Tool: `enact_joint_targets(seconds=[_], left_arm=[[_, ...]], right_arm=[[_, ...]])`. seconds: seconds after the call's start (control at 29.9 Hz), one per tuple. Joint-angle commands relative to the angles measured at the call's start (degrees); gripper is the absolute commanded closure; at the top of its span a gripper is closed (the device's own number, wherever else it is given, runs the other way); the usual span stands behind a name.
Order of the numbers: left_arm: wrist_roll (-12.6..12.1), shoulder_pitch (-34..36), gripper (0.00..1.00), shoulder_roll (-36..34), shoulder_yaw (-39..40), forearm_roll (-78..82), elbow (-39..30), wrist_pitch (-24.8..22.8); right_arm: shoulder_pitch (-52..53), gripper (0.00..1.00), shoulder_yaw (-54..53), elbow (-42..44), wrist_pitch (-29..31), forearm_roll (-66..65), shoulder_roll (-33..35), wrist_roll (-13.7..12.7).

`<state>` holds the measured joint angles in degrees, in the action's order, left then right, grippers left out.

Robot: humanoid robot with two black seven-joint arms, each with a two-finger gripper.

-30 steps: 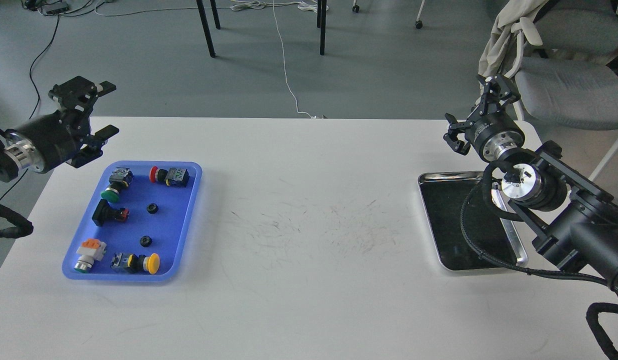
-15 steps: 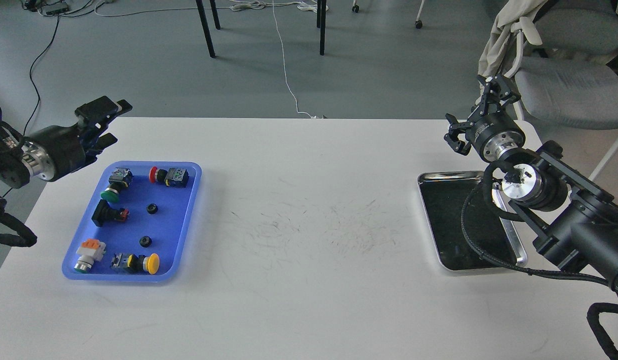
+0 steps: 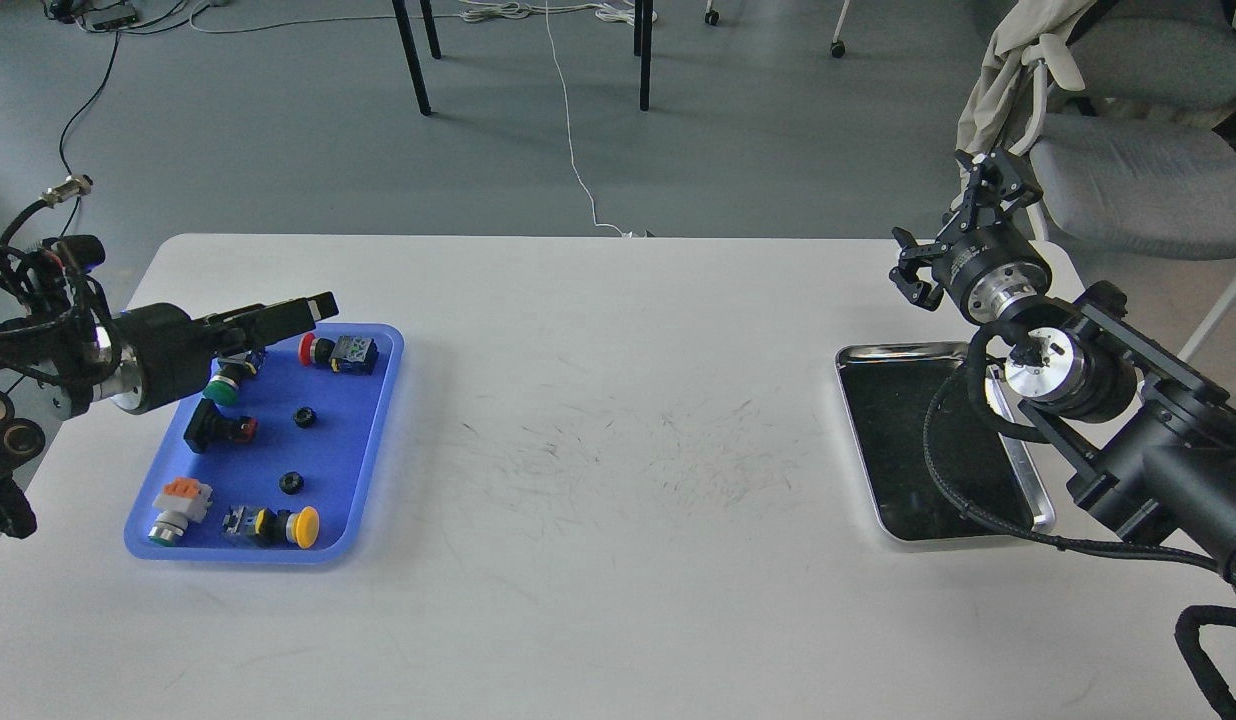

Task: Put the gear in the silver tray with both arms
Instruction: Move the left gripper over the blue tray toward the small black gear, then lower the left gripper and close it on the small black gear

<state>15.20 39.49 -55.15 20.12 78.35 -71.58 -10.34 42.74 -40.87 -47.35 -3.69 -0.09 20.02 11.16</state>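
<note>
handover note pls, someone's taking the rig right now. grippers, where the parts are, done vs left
Left gripper: over the far end of the blue tray, nothing seen in it; fingers overlap in this view, so open or shut is unclear.
Right gripper: fingers spread, empty, raised beyond the far edge of the silver tray.
Parts: two small black gears lie in the blue tray among push-button switches.
Silver tray: no gear seen in the visible part; right arm covers some of it.
Done: nothing placed yet.
Left: grasp a gear, bring it across the table, place it in the silver tray.
</note>
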Motion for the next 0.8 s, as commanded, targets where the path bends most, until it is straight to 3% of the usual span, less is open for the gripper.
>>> enact_joint_targets(seconds=[0.0,0.2,0.37,0.77], left_arm=[[0.0,-0.5,0.02,0.6,0.0,5.8,0.4,0.4],[0.0,-1.7,0.02,2.1,-0.2,8.7,1.4,2.0],[0.1,-2.8,0.09,3.6,-1.7,15.2,4.2,4.8],[0.1,-4.4,0.09,7.2,-2.3,16.7,7.8,7.4]], right_arm=[[0.0,0.01,0.0,0.0,-0.2,0.0,0.0,0.0],[0.0,0.01,0.0,0.0,-0.2,0.0,0.6,0.0],[0.0,0.01,0.0,0.0,-0.2,0.0,0.6,0.0],[0.0,0.01,0.0,0.0,-0.2,0.0,0.6,0.0]])
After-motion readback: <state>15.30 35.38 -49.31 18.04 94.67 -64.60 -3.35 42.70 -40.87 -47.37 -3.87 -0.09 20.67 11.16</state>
